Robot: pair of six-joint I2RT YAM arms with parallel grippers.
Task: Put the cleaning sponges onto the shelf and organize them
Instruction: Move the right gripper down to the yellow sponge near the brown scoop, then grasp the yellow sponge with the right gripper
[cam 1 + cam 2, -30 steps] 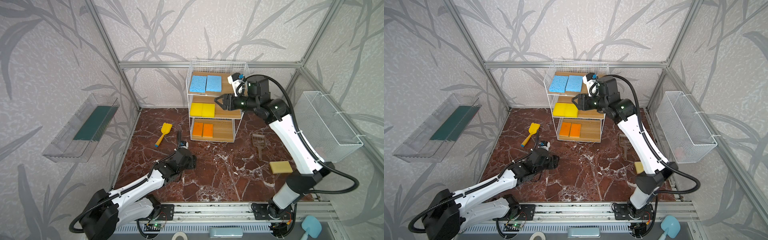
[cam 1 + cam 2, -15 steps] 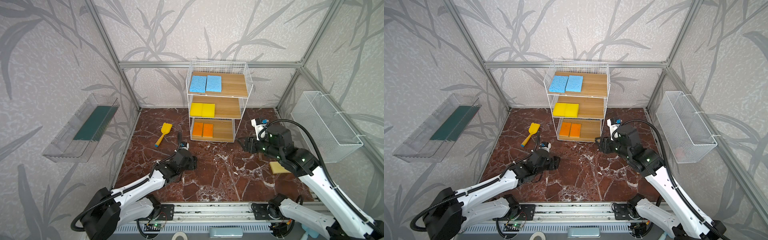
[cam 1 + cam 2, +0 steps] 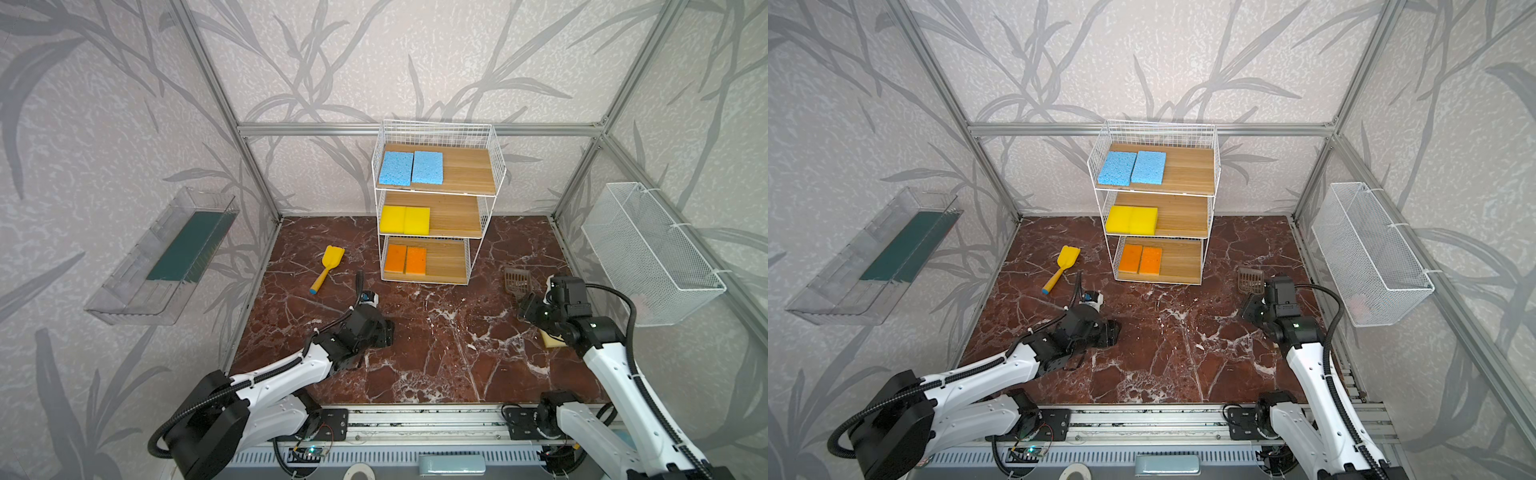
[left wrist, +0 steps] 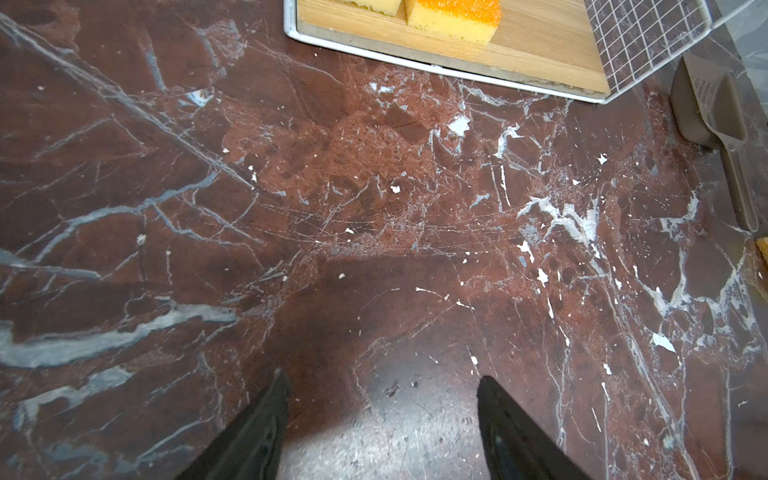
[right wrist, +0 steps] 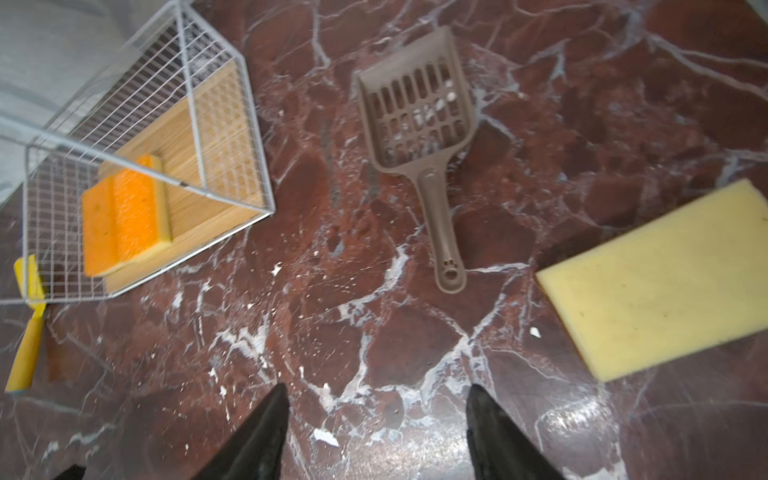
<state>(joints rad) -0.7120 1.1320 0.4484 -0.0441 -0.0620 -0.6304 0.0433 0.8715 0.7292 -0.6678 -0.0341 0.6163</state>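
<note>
Left gripper (image 4: 380,378) hangs low over the red-brown marble surface (image 4: 208,208), jaws wide apart, empty. Centre back, the white wire shelf with three wooden boards (image 3: 469,166) holds a light-blue foam sponge pair (image 3: 411,167) on top, a bright-yellow pair (image 3: 404,220) midway, an orange pair (image 3: 405,259) below. Right gripper (image 5: 376,390), also spread and empty, hovers near the last rectangular foam sponge (image 5: 660,282), pale beige face up, near the brown slotted plastic scoop (image 5: 432,187). Best, I judge: centre over that sponge, straddle its narrow width, clear the scoop's handle.

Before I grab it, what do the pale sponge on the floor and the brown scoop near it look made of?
Pale sponge: probably soft foam, matte beige face with fine specks. Brown scoop: likely moulded plastic, smooth, faint sheen, crisp slots.
</note>
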